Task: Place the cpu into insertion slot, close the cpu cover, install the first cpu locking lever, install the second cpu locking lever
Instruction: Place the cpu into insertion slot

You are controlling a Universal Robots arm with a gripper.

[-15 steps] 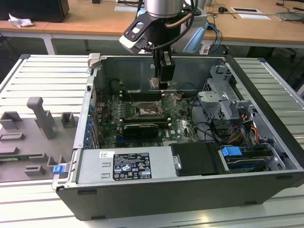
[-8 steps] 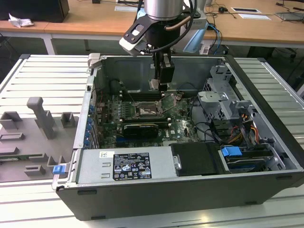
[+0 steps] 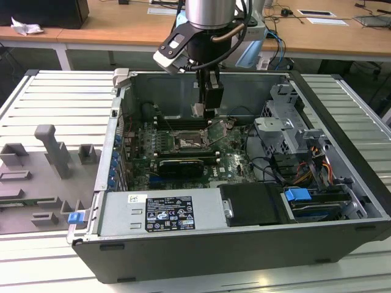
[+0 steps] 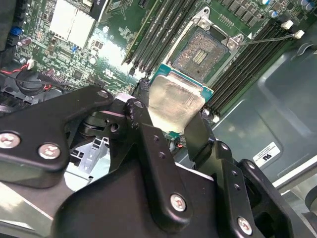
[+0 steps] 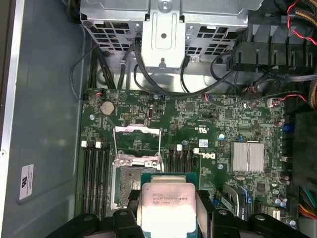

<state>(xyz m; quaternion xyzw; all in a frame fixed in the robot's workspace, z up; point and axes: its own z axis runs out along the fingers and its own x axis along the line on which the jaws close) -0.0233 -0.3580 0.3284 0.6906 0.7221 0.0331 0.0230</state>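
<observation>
The cpu (image 4: 176,106) is pinched by its edges in my pincer (image 3: 206,108), which hangs above the board close to the slot (image 4: 200,52) but not in it. The slot lies bare and the cover (image 5: 137,130) stands flipped up. I judge no step finished: seating, closing the cover and both latchings all remain.

Cpu (image 5: 166,210): one edge cut off in the first wrist view. Insertion slot (image 5: 127,185): partly hidden behind it
</observation>
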